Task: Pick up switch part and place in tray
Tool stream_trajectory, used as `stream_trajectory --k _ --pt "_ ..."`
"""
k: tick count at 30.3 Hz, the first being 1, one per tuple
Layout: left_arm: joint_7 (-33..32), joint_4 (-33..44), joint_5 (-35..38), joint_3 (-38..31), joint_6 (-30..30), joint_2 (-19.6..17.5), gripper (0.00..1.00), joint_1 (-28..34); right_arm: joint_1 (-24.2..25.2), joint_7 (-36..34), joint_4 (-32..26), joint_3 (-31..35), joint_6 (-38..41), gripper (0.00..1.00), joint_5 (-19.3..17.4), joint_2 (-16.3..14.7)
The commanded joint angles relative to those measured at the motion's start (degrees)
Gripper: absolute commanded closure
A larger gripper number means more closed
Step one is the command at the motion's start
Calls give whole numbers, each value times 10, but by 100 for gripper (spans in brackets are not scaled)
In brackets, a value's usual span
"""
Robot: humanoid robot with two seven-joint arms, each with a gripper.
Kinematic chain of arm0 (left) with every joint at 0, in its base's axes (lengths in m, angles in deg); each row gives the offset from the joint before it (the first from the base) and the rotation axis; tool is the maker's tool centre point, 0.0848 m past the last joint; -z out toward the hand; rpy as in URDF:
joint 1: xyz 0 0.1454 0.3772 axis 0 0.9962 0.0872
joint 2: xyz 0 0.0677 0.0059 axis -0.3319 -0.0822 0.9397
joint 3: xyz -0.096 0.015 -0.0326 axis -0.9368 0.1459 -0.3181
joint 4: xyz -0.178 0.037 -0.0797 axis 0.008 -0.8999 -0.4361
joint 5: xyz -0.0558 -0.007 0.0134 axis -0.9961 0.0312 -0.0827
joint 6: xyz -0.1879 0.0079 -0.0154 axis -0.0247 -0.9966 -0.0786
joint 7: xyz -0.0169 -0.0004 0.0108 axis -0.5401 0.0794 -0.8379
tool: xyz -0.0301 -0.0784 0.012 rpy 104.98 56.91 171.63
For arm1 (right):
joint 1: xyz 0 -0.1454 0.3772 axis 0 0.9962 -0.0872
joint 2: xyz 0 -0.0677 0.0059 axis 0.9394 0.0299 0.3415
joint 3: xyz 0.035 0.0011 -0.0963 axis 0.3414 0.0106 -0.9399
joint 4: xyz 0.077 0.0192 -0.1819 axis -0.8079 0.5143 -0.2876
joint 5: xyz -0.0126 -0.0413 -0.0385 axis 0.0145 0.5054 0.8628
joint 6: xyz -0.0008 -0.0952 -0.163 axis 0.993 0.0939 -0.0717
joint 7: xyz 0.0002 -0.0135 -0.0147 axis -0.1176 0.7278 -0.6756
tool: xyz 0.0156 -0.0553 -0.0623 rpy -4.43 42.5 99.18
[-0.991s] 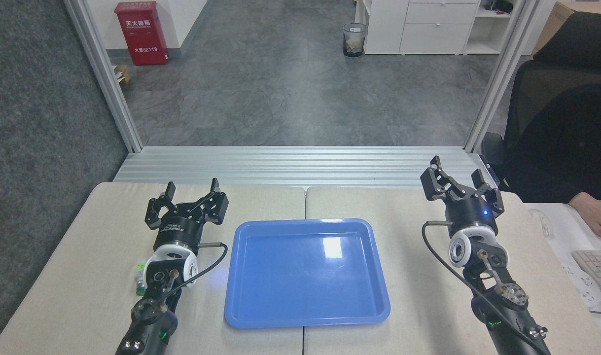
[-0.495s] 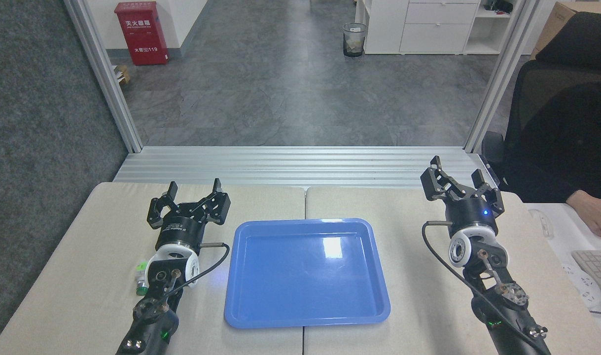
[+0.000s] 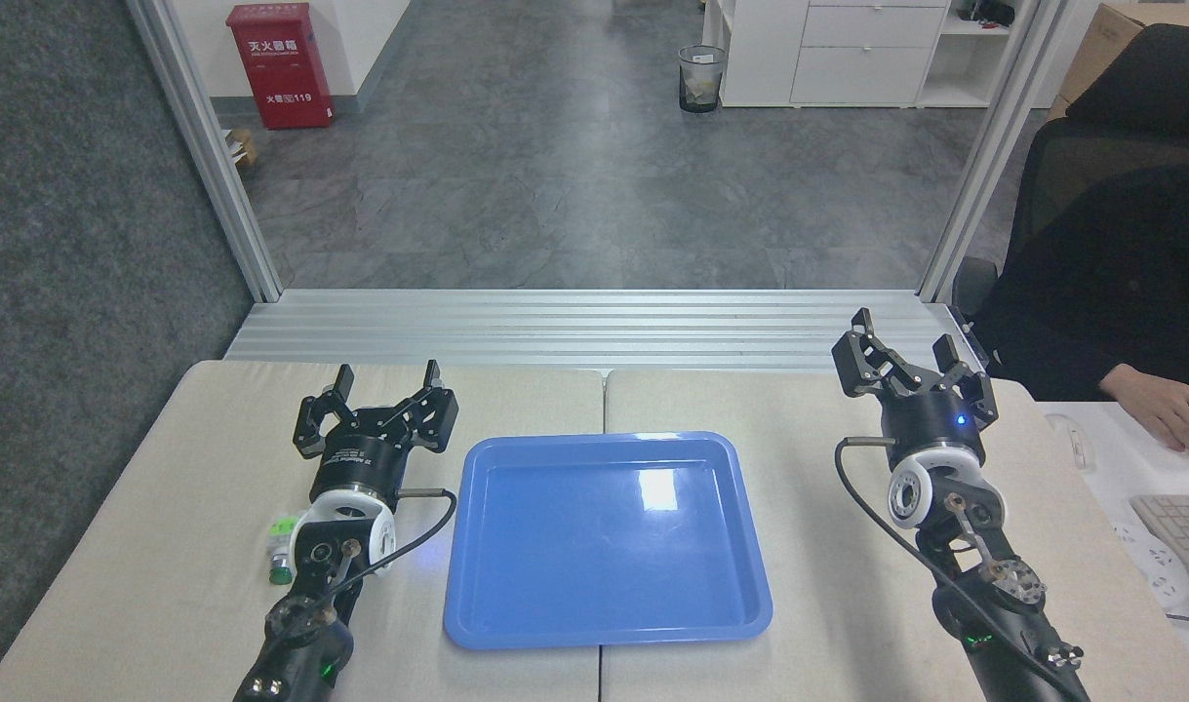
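A pale beige counter (image 3: 711, 400) filled the lower half of the head view, with a glossy blue tray (image 3: 609, 636) lying flat at its centre, nothing inside it.

The switch part (image 3: 280, 551) lay on the counter well to the left of the tray, tucked just beside the left arm's white wrist joint and partly hidden by it. Only a bright green patch, a sliver of pale body and a dark green round end showed. Its long axis seemed to run roughly toward and away from the robot, with the dark button end nearer the robot — though so little was visible that this is a judgement.

The left tool (image 3: 379, 385) had its two black fingers spread wide apart, holding nothing. It sat farther from the robot than the switch part and a little to its right — so the part lay behind the fingertips, back toward the robot and slightly left, alongside the wrist, not in front of the opening.

The right tool (image 3: 898, 336) was likewise spread open and empty, on the far side of the tray, well apart from the part. The left arm was plainly the nearer one.

To reach the part, the left tool would probably need to draw back toward the robot and turn downward.

At the right edge, a person's hand (image 3: 1160, 409) rested near a keyboard (image 3: 1179, 522).
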Motion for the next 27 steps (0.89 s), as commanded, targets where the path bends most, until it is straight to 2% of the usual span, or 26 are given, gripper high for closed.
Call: stream_trajectory --k 1,5,11,16,22,27 --pt "34 -43 75 23 -14 -13 0 31 0 0 0 0 0 0 0 0" --pt "54 -37 83 23 -69 -13 0 77 0 0 0 0 0 0 0 0" --pt "56 -36 74 18 -119 -11 0 88 0 0 0 0 0 0 0 0" --pt "49 -42 1 10 -121 -21 0 81 0 0 0 0 0 0 0 0" --pt "53 -96 -4 3 -123 -41 0 70 0 0 0 0 0 0 0 0" --pt "54 -94 -4 -52 -123 -47 0 83 0 0 0 0 0 0 0 0"
